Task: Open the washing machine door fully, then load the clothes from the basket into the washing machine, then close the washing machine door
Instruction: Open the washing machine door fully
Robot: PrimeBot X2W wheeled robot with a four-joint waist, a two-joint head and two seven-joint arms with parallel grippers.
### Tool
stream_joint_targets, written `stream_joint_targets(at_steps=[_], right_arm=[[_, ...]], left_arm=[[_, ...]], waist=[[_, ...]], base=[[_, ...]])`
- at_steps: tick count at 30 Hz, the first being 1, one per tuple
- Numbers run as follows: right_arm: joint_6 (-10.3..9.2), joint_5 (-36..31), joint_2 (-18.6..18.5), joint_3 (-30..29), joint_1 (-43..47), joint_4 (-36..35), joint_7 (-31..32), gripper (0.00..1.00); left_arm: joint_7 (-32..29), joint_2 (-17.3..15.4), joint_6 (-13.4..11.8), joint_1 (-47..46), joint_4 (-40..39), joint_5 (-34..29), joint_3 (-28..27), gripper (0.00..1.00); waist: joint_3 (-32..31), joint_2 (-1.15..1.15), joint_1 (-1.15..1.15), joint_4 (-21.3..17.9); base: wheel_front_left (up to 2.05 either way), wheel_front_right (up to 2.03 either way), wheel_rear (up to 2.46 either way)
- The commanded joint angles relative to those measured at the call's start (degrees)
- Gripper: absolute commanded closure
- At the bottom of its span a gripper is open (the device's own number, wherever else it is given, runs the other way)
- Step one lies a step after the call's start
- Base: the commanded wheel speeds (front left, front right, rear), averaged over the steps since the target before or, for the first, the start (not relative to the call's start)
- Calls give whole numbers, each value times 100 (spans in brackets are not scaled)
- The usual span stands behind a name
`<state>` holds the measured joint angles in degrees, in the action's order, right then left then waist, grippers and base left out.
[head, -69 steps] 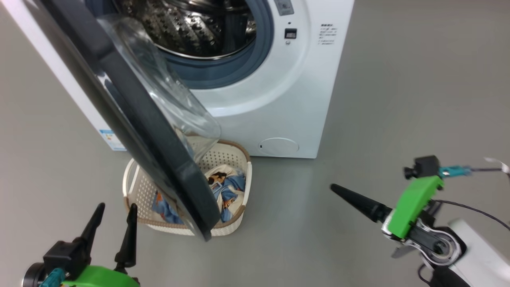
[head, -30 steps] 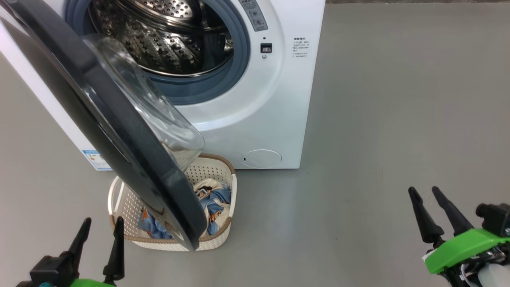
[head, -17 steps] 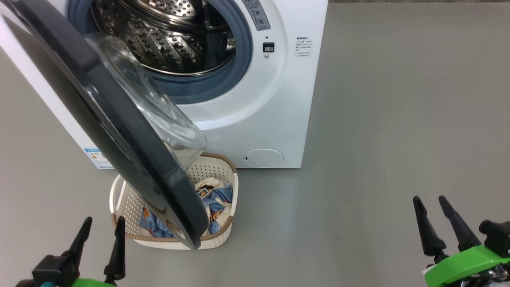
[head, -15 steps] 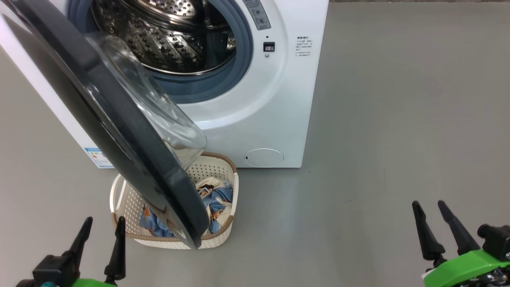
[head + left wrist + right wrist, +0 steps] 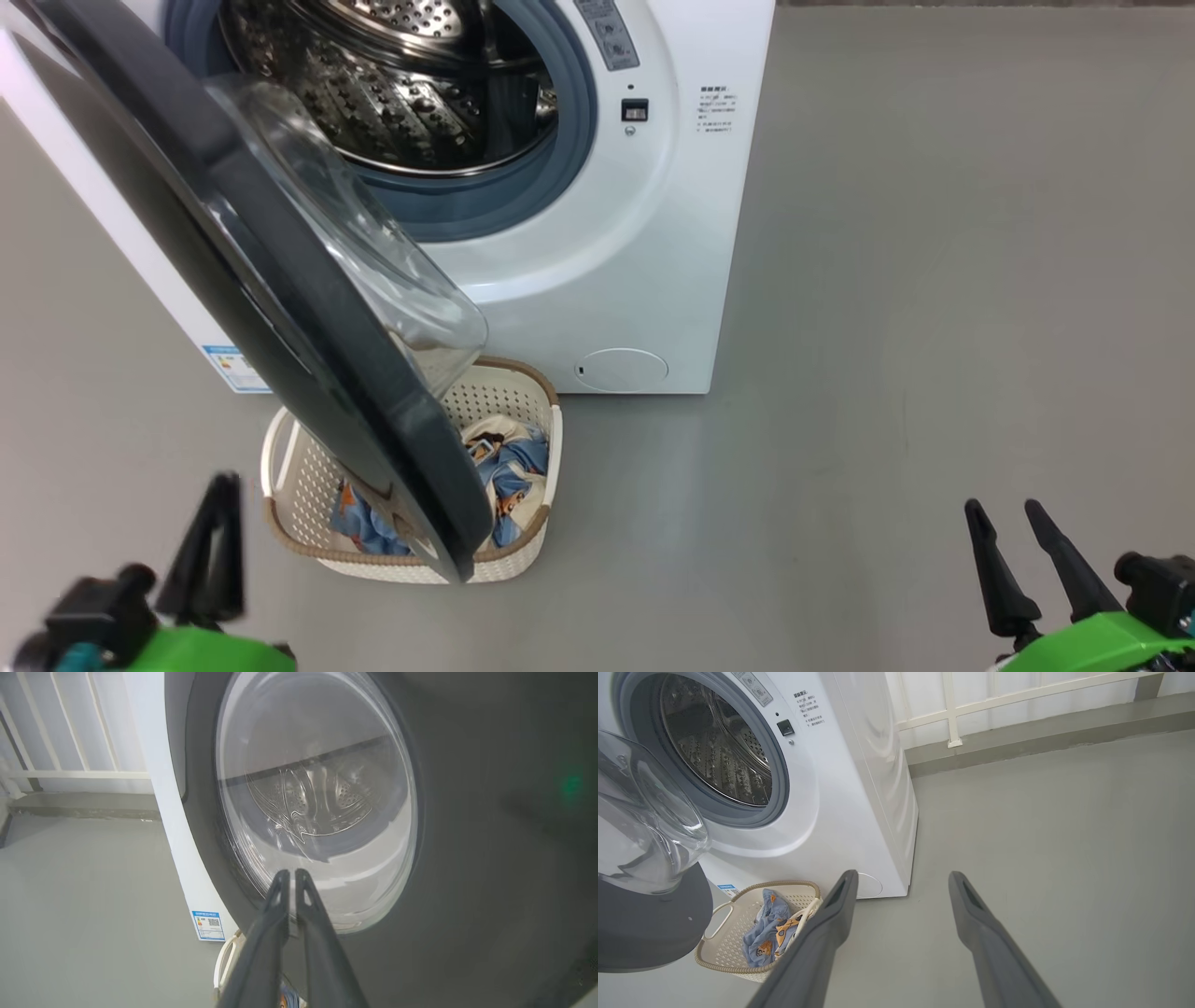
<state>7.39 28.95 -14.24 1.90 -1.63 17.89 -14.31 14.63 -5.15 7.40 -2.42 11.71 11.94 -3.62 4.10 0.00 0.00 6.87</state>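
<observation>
One white washer stands with its door swung partway out above the basket on the floor, clothes inside it. Left gripper is pinched nearly together, empty; right gripper is spread wide, empty.
</observation>
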Motion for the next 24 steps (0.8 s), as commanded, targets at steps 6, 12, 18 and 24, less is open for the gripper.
stream_joint_targets(at_steps=[6,12,18,24], right_arm=[[10,-73,-102,-27,138,-172,-69,0],[10,-239,-103,-65,157,-209,-69,0],[10,-436,-87,-88,154,-259,-69,0],[10,-622,-61,-28,158,-271,-69,0]], left_arm=[[37,39,-9,-552,-1475,-71,-831,100],[37,172,-163,-658,-2825,-203,-697,100],[8,213,-300,-527,-3588,-277,160,100],[-330,224,-381,-413,-3625,65,1700,100]], waist=[[-46,0,0,45],[-29,0,0,67],[-6,0,0,62],[30,0,0,56]], base=[[0,0,0],[0,0,0],[0,0,0],[0,0,0]])
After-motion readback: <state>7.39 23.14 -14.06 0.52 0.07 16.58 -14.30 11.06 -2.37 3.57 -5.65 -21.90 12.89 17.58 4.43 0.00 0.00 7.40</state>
